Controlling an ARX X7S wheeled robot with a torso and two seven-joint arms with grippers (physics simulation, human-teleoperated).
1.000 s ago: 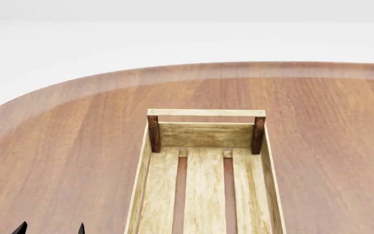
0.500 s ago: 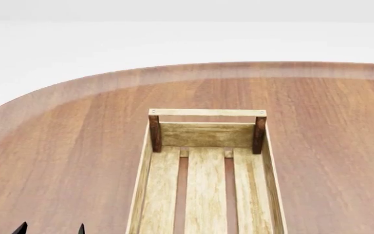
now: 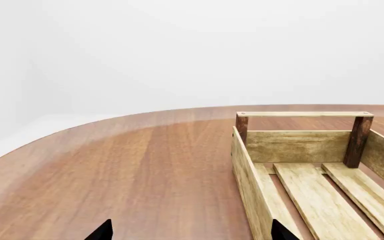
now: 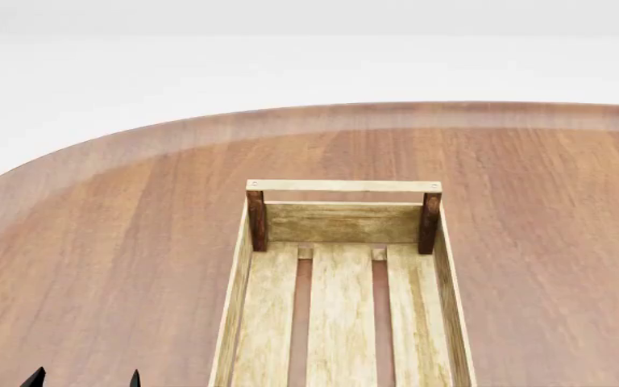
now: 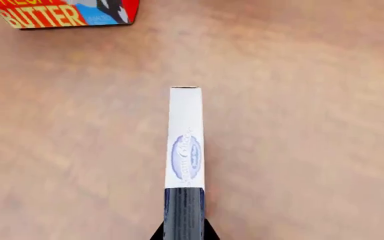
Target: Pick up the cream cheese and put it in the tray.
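The cream cheese (image 5: pixel 185 155) shows in the right wrist view as a thin white-and-pale-blue box seen edge-on, with a blue oval logo. My right gripper (image 5: pixel 184 234) is shut on its near end and holds it above the table; this gripper is out of the head view. The tray (image 4: pixel 341 306) is a long slatted wooden crate with dark corner posts and a rail handle at its far end; it also shows in the left wrist view (image 3: pixel 312 165). My left gripper (image 4: pixel 84 377) is open and empty, left of the tray, and also shows in the left wrist view (image 3: pixel 190 231).
A red-orange BUTTER box (image 5: pixel 62 12) lies on the table beyond the cream cheese in the right wrist view. The brown wooden table (image 4: pixel 105 242) has a rounded far-left edge, with white floor beyond it.
The head view has shifted very slightly; the tray sits a touch differently in the frame. The left gripper tips stay at the same place.
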